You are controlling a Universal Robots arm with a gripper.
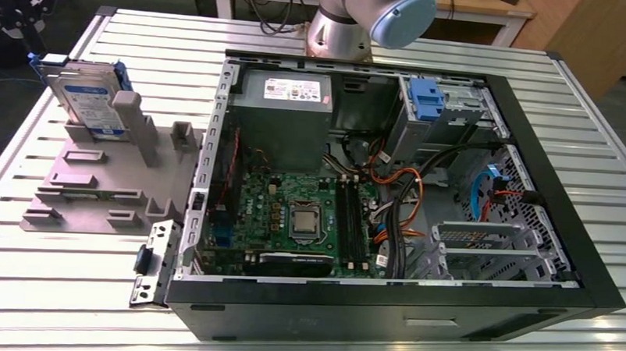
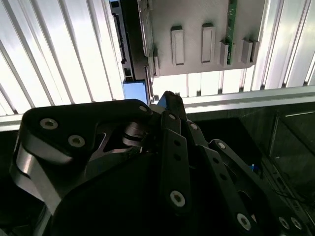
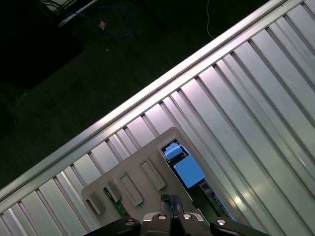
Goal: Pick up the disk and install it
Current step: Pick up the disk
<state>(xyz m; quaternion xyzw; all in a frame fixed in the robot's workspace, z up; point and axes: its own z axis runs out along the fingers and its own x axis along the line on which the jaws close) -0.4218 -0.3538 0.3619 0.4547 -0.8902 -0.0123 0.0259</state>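
The disk (image 1: 90, 97), silver-grey with a white-and-blue label and a blue carrier, stands on edge in a grey holder (image 1: 94, 191) on the table, at the exterior view's left. In the first wrist view its blue carrier (image 3: 184, 169) shows from high above, at the end of the grey holder (image 3: 142, 182). My gripper (image 3: 170, 200) hangs well above it, shut with nothing held. The second wrist view has the gripper (image 2: 167, 98) in front of the blue carrier (image 2: 134, 91). The arm (image 1: 365, 21) rises at the far edge of the exterior view.
An open computer case (image 1: 397, 171) lies on the slatted metal table (image 1: 69, 284), right of the holder. Inside are a motherboard (image 1: 301, 214), a grey power-supply box (image 1: 285, 89), cables and a blue drive bay bracket (image 1: 427, 97). The table's edge (image 3: 147, 98) borders dark floor.
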